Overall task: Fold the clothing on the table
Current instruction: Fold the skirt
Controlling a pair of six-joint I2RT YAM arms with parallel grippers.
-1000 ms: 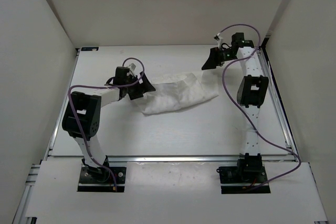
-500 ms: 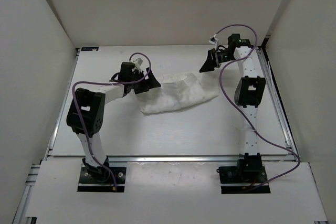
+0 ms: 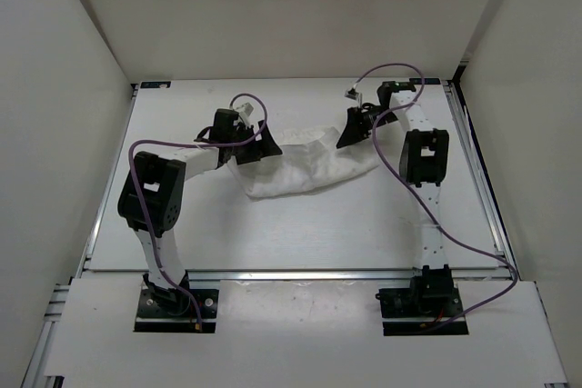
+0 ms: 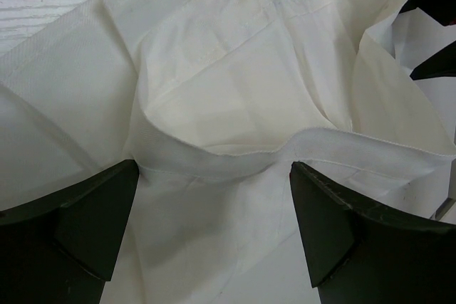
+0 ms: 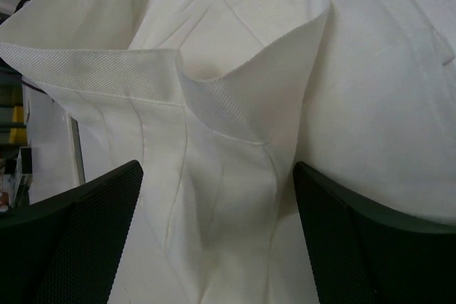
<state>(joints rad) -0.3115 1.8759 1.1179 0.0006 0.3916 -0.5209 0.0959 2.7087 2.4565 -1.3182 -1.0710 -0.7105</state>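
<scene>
The white clothing [image 3: 309, 164] lies crumpled in the middle of the table [image 3: 300, 233], stretched from centre-left to upper right. My left gripper [image 3: 262, 144] is at the garment's left end, open, its jaws straddling a raised hem fold [image 4: 235, 158]. At the right end my right gripper [image 3: 348, 129] is open too, with a bunched, creased fold [image 5: 228, 176] between its jaws. Neither pair of jaws has closed onto the fabric. Both wrist views are filled with white cloth [image 5: 370, 69].
White walls enclose the table on three sides. A silver rail [image 3: 300, 273] runs along the near edge, with both arm bases in front of it. Purple cables loop over each arm. Bare tabletop [image 3: 300, 233] lies in front of the garment.
Both grippers have moved inward onto the garment's ends: the left one up and right to the left edge, the right one left and down onto the right edge. The garment itself has barely shifted.
</scene>
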